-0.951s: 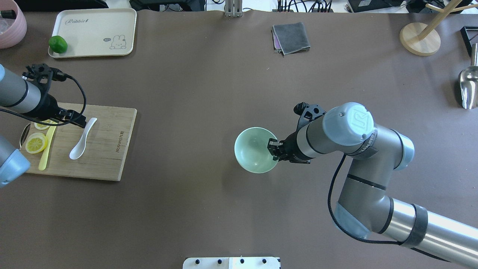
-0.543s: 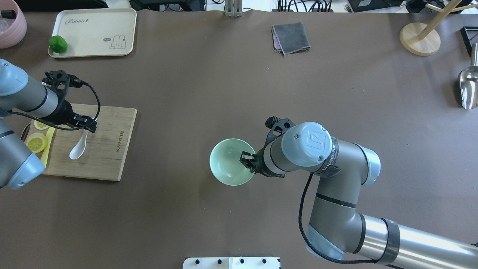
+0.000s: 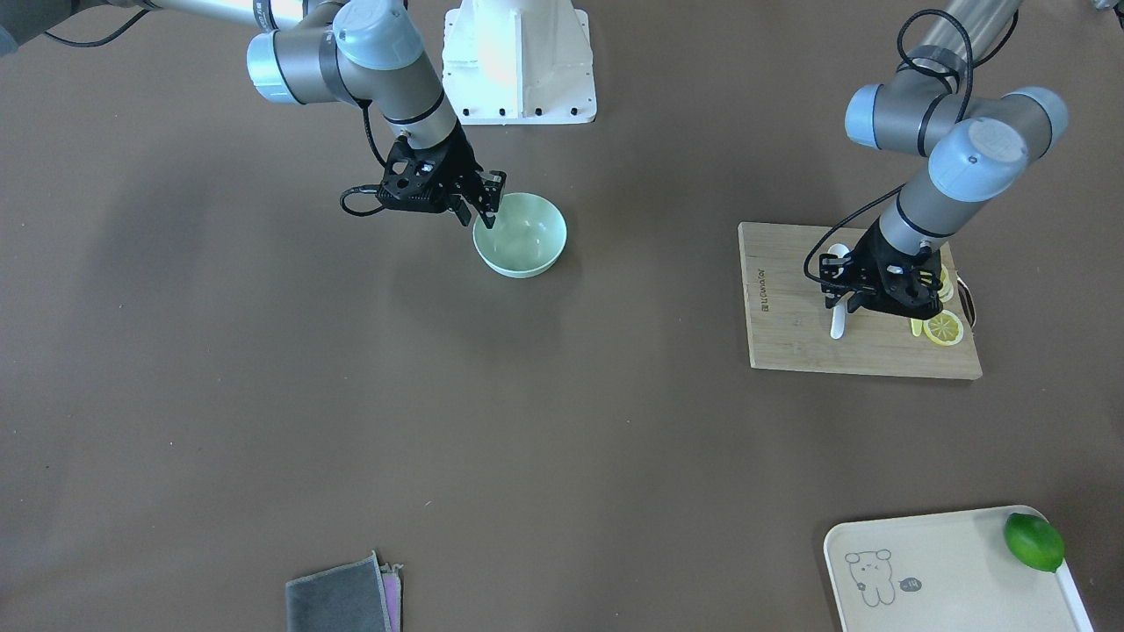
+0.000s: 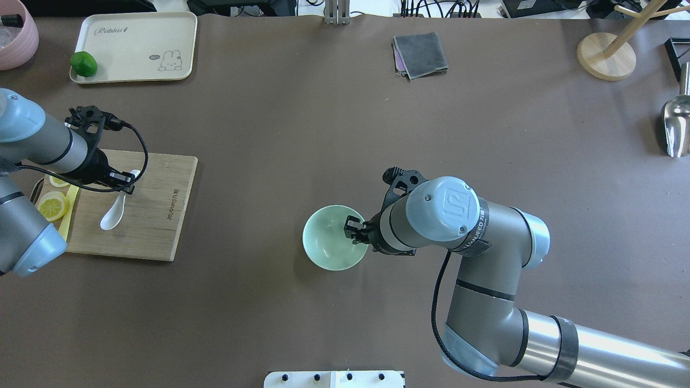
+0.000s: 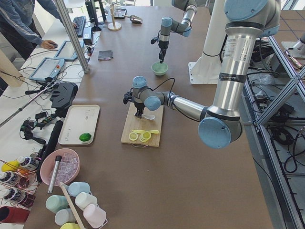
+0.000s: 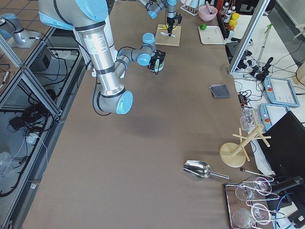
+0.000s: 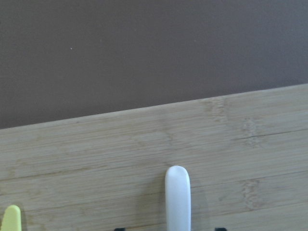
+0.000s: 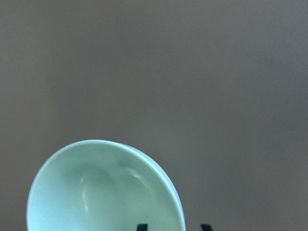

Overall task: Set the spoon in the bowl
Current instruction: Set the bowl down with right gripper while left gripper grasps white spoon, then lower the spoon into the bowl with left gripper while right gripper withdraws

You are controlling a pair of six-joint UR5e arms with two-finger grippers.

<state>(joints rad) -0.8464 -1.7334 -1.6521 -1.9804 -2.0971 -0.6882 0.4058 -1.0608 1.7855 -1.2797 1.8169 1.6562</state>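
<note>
The white spoon [image 4: 114,213] lies on the wooden cutting board [image 4: 156,215], scoop toward the robot. My left gripper [image 4: 128,180] is open and low over the spoon's handle, one finger on each side of it. The left wrist view shows the handle tip [image 7: 178,192] between the two fingertips. The mint-green bowl [image 4: 326,242] stands upright on the table near the middle. My right gripper [image 4: 354,229] is opening at the bowl's right rim, one finger inside and one outside. The right wrist view shows the bowl [image 8: 96,192] with its rim between the fingertips.
Lemon slices [image 4: 52,206] and a yellow knife [image 4: 70,202] lie on the board's left part. A cream tray [image 4: 135,43] with a lime [image 4: 83,63] sits far left. A grey cloth [image 4: 420,54], a wooden stand [image 4: 606,56] and a metal scoop [image 4: 676,126] lie far and right.
My right gripper has dragged the bowl leftward and toward the robot, then nearly stopped. My left gripper has moved right and settled over the spoon's handle.
</note>
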